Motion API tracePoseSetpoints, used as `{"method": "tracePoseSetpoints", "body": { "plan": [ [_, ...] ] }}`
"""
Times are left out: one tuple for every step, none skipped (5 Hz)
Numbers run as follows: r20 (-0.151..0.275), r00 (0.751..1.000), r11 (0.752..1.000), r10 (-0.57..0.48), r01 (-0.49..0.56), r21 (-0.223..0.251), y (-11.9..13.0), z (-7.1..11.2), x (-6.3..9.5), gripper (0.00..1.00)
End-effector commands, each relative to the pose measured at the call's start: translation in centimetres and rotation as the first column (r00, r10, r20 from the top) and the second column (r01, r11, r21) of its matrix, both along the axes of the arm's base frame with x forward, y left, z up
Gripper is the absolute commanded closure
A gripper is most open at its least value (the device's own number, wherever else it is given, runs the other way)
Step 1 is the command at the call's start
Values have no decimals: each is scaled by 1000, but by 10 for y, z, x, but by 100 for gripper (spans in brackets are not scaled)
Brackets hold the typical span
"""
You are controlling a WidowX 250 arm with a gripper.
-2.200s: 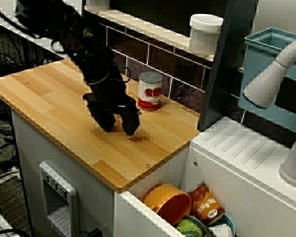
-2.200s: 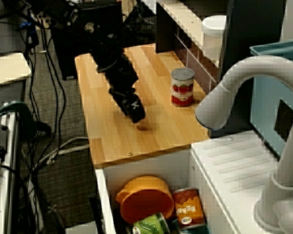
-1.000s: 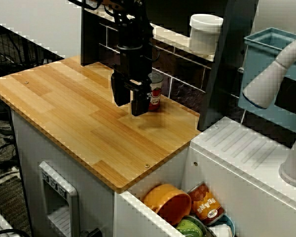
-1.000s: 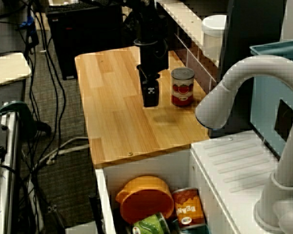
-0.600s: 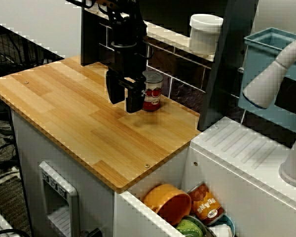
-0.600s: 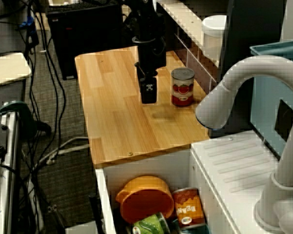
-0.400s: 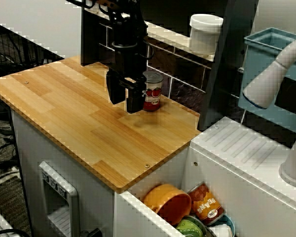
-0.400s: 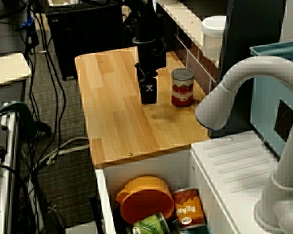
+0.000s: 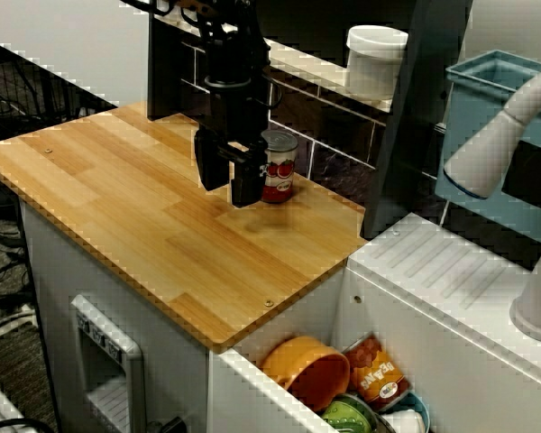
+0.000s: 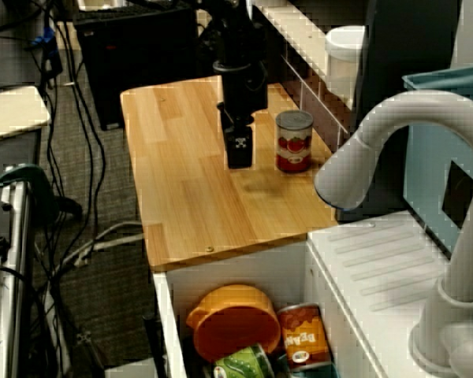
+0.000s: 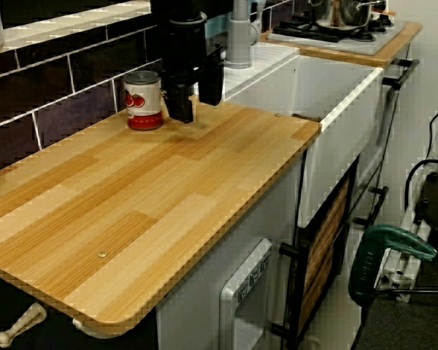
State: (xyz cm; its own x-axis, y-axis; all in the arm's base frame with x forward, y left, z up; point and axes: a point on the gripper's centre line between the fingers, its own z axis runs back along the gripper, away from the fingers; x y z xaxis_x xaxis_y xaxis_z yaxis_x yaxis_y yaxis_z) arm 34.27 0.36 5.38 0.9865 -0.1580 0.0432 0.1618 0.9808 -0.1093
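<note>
A red-and-white tomato can (image 9: 278, 167) stands upright near the tiled back wall of the wooden counter (image 9: 117, 203). My black gripper (image 9: 230, 180) hangs just above the wood, fingers pointing down, right beside the can on its front-left side. It is open and nothing sits between the fingers. In the high side view the gripper (image 10: 239, 150) is a short gap left of the can (image 10: 294, 140). In the low side view the gripper (image 11: 196, 102) stands just right of the can (image 11: 144, 100); I cannot tell whether a finger touches it.
A sink below the counter's right end holds an orange bowl (image 9: 308, 368) and several cans (image 9: 379, 379). A white faucet (image 10: 378, 150) arches over it. A white tub (image 9: 376, 59) sits on the shelf above the tiles, beside a dark post (image 9: 410, 126).
The arm swung from the counter's middle toward the back wall and turned its fingers straight down, ending beside the can. Over the last half second it has barely moved.
</note>
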Motion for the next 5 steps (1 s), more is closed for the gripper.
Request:
{"method": "tracePoseSetpoints", "body": {
  "plan": [
    [52, 999, 1000, -1, 1, 4, -7, 16, -9, 0],
    [45, 999, 1000, 5, -6, 17, -6, 16, -6, 0],
    [90, 996, 999, -15, 10, 53, -5, 23, -13, 0],
    [141, 990, 998, -24, 16, 58, -4, 34, -25, 0],
    [217, 976, 995, -24, 3, 100, -5, 36, -33, 0]
  ]
}}
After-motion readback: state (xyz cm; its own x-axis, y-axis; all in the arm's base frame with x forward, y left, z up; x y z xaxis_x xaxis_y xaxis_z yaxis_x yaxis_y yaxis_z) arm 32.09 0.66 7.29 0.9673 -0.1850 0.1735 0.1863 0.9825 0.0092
